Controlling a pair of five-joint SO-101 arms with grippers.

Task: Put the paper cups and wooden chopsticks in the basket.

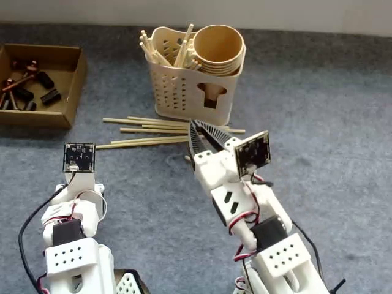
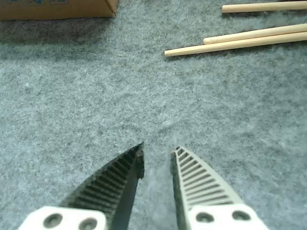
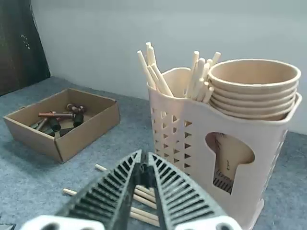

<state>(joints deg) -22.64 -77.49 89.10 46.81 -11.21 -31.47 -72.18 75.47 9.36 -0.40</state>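
**Cups in, loose chopsticks left**

The paper cups sit stacked in the basket at the table's 12 o'clock, with several wooden chopsticks upright beside them. Loose chopsticks at the basket's 6 o'clock remain to be collected. The right end effector is over them, pressed together. The left end effector is slightly spread and empty.

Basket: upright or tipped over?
Upright: basket stands on its base, open top up, paper cups stacked and chopsticks standing inside.
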